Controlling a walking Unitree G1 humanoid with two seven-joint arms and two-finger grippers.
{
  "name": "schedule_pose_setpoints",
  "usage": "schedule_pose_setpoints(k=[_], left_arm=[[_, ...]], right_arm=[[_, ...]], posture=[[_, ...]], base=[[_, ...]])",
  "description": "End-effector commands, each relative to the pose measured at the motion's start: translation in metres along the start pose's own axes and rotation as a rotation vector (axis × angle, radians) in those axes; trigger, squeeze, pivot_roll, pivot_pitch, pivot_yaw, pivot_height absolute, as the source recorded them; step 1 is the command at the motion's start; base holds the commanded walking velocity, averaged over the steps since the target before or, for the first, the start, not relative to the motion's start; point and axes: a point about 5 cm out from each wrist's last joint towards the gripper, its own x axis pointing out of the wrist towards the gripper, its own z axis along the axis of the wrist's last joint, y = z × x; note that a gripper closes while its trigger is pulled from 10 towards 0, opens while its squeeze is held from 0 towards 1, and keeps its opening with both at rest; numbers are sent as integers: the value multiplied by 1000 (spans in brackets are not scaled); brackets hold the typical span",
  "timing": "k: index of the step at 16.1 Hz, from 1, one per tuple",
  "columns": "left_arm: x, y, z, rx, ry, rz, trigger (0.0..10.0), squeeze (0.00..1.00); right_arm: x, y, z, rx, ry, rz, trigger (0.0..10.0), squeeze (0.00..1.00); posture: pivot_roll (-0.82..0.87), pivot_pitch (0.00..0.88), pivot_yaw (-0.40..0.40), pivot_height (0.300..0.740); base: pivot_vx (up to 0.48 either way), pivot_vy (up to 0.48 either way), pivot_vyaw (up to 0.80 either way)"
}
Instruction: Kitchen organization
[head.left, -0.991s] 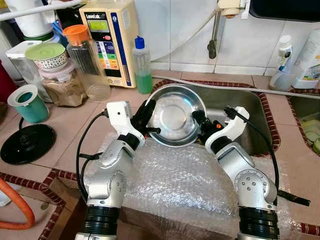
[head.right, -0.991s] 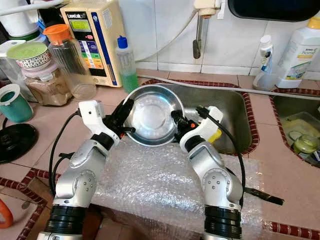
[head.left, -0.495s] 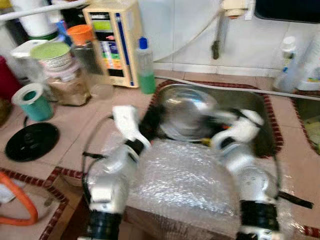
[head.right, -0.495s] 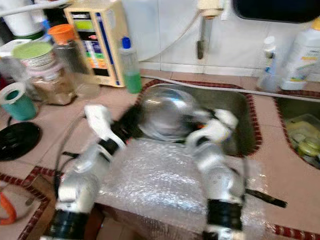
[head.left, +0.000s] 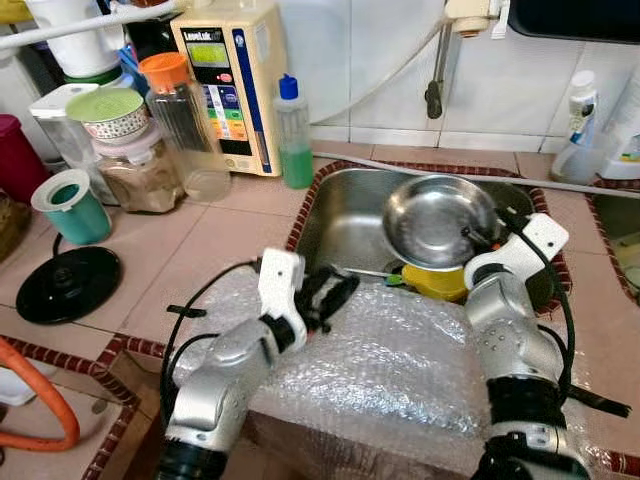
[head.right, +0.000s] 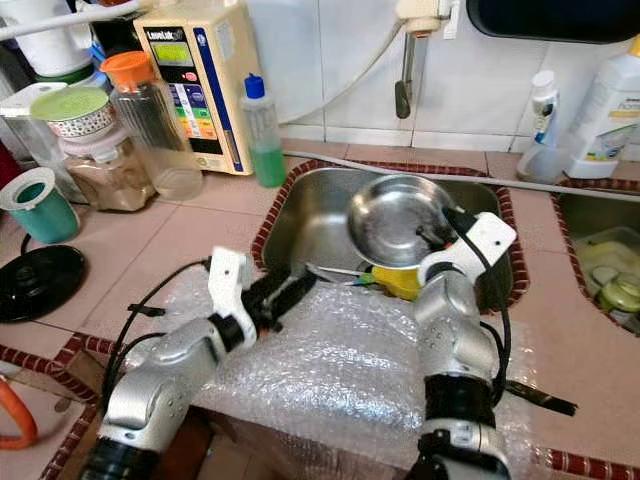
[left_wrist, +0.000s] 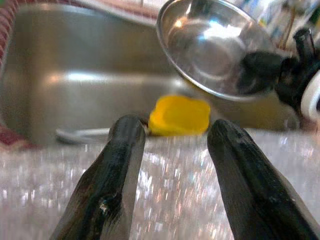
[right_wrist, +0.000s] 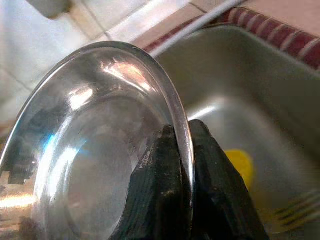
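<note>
A round steel bowl (head.left: 438, 220) hangs tilted over the sink (head.left: 340, 215), its hollow facing me. My right gripper (head.left: 473, 240) is shut on the bowl's rim (right_wrist: 176, 131), one finger on each side. Beneath the bowl lies a yellow object (head.left: 435, 283) with a fork (head.right: 335, 272) beside it on the sink floor. My left gripper (head.left: 335, 292) is open with nothing between its fingers (left_wrist: 120, 165), low over the bubble wrap (head.left: 380, 355) at the sink's near edge, apart from the bowl.
Jars (head.left: 125, 150), a green-capped cup (head.left: 68, 205), a cream appliance (head.left: 232, 80) and a green soap bottle (head.left: 293, 135) stand on the tiled counter at left. A black round base (head.left: 68, 283) lies near. Bottles (head.right: 610, 100) stand at right; a tap (head.left: 435, 60) hangs above the sink.
My left gripper has let go of the bowl and dropped back to the bubble wrap. My right gripper has carried the bowl alone to the right, over the sink.
</note>
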Motion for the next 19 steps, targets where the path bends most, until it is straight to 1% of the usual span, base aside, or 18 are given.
schedule_pose_setpoints(k=[1, 2, 3, 4, 5, 6, 7, 8, 10, 11, 14, 16, 17, 18, 19], left_arm=[[-1, -1, 6, 43, 1, -7, 10000, 1000], [-2, 1, 5, 60, 17, 9, 10000, 1000], [-2, 0, 4, 66, 24, 2, 10000, 1000], [-1, 0, 4, 67, 27, 0, 10000, 1000], [-1, -1, 4, 70, 31, -4, 10000, 1000], [-1, -1, 4, 74, 37, -4, 10000, 1000], [-1, 0, 4, 79, 43, -4, 10000, 1000], [0, 0, 4, 91, 53, -1, 10000, 1000], [1, 1, 6, 109, 44, 3, 10000, 1000], [2, 2, 9, 116, 30, 25, 10000, 1000], [5, 5, 17, 144, -16, 73, 10000, 1000], [5, 6, 18, 144, -21, 81, 10000, 1000], [5, 6, 18, 145, -21, 81, 10000, 1000], [6, 6, 18, 147, -21, 81, 10000, 1000], [7, 6, 18, 147, -23, 79, 10000, 1000]], right_arm=[[5, 6, 4, -21, -33, 4, 0, 0], [10, 1, 5, -50, -49, -32, 0, 0], [14, -5, 3, -76, -34, -77, 1137, 0], [17, -10, 2, -98, -24, -98, 4157, 0], [18, -14, 2, -109, -24, -112, 6667, 0], [20, -20, 1, -129, -21, -135, 8196, 0], [21, -25, -1, -161, -7, -151, 10000, 0], [23, -31, -4, -183, 9, -175, 10000, 0], [23, -35, -11, -111, 50, -182, 10000, 0], [23, -35, -15, -116, 69, -176, 10000, 1000], [21, -35, -25, -96, 98, -170, 10000, 1000], [19, -36, -33, -96, 128, -165, 10000, 1000], [18, -37, -36, -87, 132, -165, 10000, 1000], [18, -38, -37, -107, 137, -163, 10000, 1000], [17, -39, -37, -94, 132, -158, 10000, 1000]], posture=[[15, 0, 130, 740], [17, 0, 132, 740], [21, 0, 134, 740], [21, 0, 133, 740], [22, 0, 133, 740], [23, 0, 133, 740], [24, 0, 130, 740], [26, 0, 128, 740], [34, 0, 121, 740], [42, 0, 117, 740], [48, 0, 112, 740], [44, 0, 112, 740], [42, 0, 112, 740], [39, 0, 113, 740], [34, 0, 115, 740]], base=[[0, 0, 0], [0, 0, 0], [0, 0, 0], [0, 0, 0], [0, 0, 0], [0, 0, 0], [0, 0, 0], [0, 0, 0], [0, 0, 0], [0, 0, 0], [0, 0, 0], [0, 0, 0], [0, 0, 0], [0, 0, 0], [0, 0, 0]])
